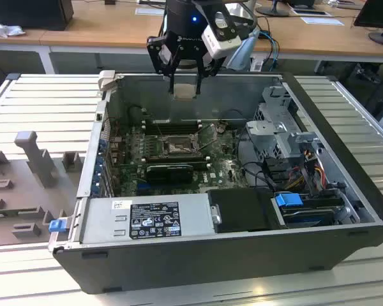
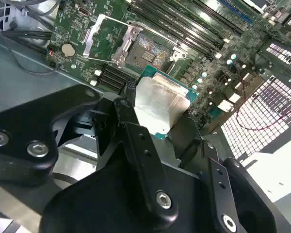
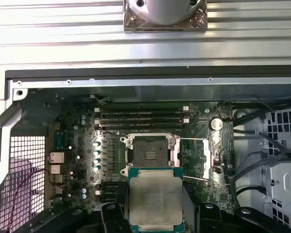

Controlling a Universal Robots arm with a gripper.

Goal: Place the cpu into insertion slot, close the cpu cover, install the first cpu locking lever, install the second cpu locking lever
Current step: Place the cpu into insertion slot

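My gripper (image 1: 185, 88) hangs above the back of the open computer case, shut on the cpu (image 1: 185, 92), a flat pale square chip with a green edge. In both wrist views the cpu (image 3: 155, 199) (image 2: 160, 104) sits between the black fingers (image 2: 131, 109), held level above the board. The insertion slot (image 3: 149, 155) (image 2: 148, 51) (image 1: 177, 147) lies open below, a dark square with a silvery rim. Its cpu cover (image 3: 207, 159) (image 2: 99, 39) is swung open to one side of the slot. Thin wire locking levers (image 3: 191, 140) stand released beside it.
Long black memory slots (image 3: 143, 116) run along one side of the socket. A grey drive cage with cables (image 1: 287, 137) fills the case at the exterior view's right. The power supply (image 1: 150, 220) lies along the front. The case walls (image 1: 102, 140) rise around the board.
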